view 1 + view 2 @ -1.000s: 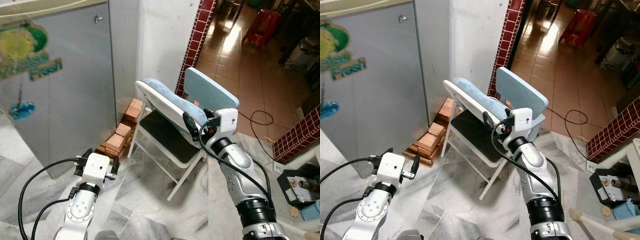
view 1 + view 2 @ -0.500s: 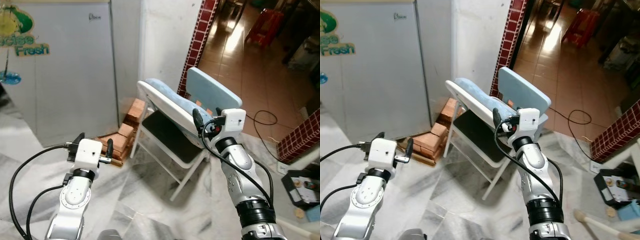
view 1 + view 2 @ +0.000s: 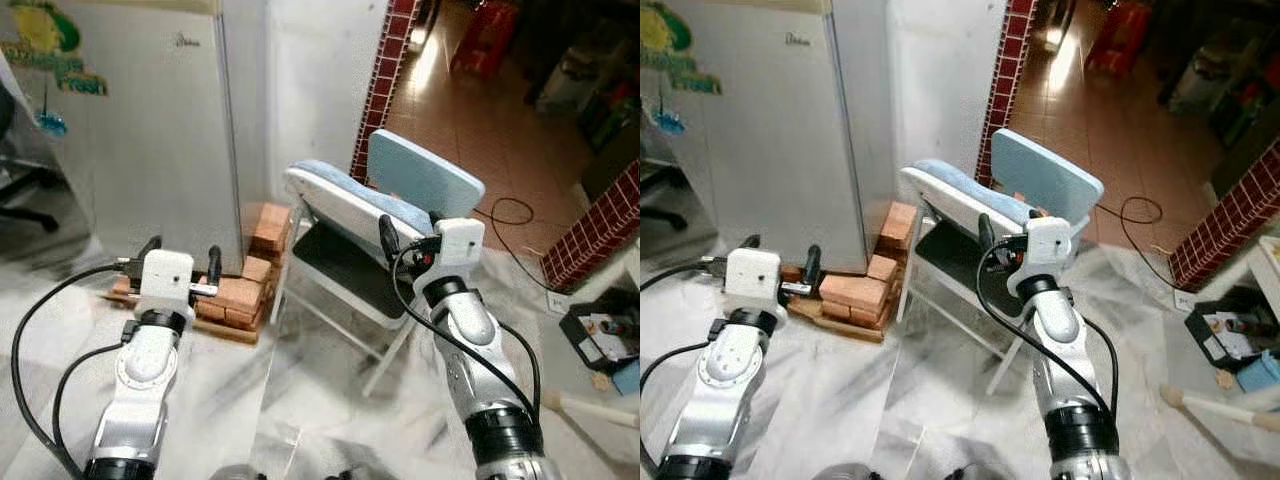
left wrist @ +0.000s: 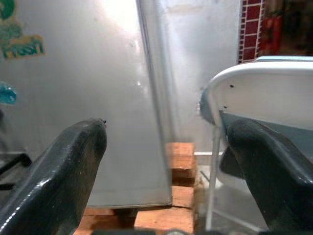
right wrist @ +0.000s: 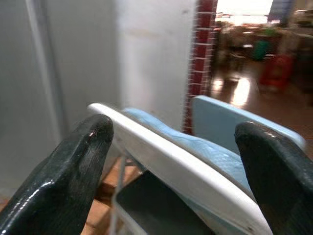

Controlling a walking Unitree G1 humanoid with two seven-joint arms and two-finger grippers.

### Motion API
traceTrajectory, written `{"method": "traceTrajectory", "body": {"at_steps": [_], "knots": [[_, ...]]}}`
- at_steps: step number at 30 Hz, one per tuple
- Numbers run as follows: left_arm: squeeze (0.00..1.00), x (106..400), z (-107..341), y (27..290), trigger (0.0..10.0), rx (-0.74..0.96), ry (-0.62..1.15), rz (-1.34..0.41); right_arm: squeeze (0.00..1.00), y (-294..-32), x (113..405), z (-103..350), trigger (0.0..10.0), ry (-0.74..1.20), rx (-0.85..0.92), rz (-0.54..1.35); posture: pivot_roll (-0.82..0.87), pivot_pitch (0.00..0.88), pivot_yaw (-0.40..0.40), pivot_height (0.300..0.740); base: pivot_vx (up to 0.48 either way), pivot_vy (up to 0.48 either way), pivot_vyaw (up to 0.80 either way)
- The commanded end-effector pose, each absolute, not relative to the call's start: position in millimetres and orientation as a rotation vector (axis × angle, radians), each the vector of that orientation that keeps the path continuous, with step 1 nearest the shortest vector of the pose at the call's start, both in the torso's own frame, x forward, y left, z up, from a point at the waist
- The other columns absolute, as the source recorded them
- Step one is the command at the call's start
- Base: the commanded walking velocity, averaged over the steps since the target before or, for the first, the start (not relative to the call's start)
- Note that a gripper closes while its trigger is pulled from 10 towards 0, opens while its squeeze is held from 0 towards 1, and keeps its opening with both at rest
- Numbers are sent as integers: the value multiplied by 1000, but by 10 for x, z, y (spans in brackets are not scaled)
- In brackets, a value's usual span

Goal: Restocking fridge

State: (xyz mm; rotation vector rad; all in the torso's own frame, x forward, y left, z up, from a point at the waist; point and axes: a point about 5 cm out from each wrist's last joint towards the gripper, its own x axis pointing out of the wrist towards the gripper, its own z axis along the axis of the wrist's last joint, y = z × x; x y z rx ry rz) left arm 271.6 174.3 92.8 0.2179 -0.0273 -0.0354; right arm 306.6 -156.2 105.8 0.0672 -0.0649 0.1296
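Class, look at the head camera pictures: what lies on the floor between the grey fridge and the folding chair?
A stack of bricks lies between fridge and chair, seen in both eye views.

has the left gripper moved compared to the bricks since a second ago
Yes. The left gripper now sits level with the brick stack beside the fridge; earlier it hung below it. The camera shifted too.

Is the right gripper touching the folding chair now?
Cannot tell. In the left eye view the right gripper overlaps the folding chair; the right wrist view shows no plain contact.
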Motion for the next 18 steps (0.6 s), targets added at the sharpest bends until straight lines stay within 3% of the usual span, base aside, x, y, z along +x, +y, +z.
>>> {"method": "traceTrajectory", "body": {"at_steps": [1,3,4,5,6,8,10,14,16,17,18], "knots": [[0,2750,978,1822,10000,216,-44,-22,0,-1542,3082,1072,10000,-68,72,126,62,0,-66,740,0,458,0],[145,2758,983,1837,10000,204,-42,-28,0,-1527,3083,1057,10000,-61,74,126,63,0,-63,740,0,458,-278],[145,2757,982,1848,10000,199,-40,-28,0,-1519,3081,1055,10000,-61,72,127,64,0,-60,740,0,458,-800],[329,2750,979,1846,10000,193,-36,-43,0,-1519,3081,1056,10000,-62,70,126,63,0,-58,740,0,458,-800],[443,2742,977,1846,10000,193,-34,-51,0,-1521,3081,1056,10000,-63,69,125,62,0,-56,740,0,454,-800],[945,2711,947,1848,10000,185,-20,-66,0,-1558,3073,1033,10000,-55,71,106,62,0,-51,740,0,458,-547],[1000,2703,944,1852,10000,190,-22,-61,0,-1569,3070,1023,10000,-50,74,103,62,0,-49,740,0,456,-525],[1000,2682,921,1874,10000,176,-17,-43,0,-1615,3064,1017,10000,-58,86,83,51,0,-36,740,0,456,0],[937,2674,915,1886,10000,174,-14,-30,0,-1648,3067,1016,10000,-57,48,58,49,0,-34,740,0,456,0],[843,2675,914,1890,10000,169,-11,-34,0,-1678,3074,1007,10000,-47,64,31,49,0,-33,740,0,450,0],[843,2675,914,1890,10000,169,-11,-34,0,-1678,3074,1007,10000,-47,64,31,49,0,-33,740,0,450,0]]}}
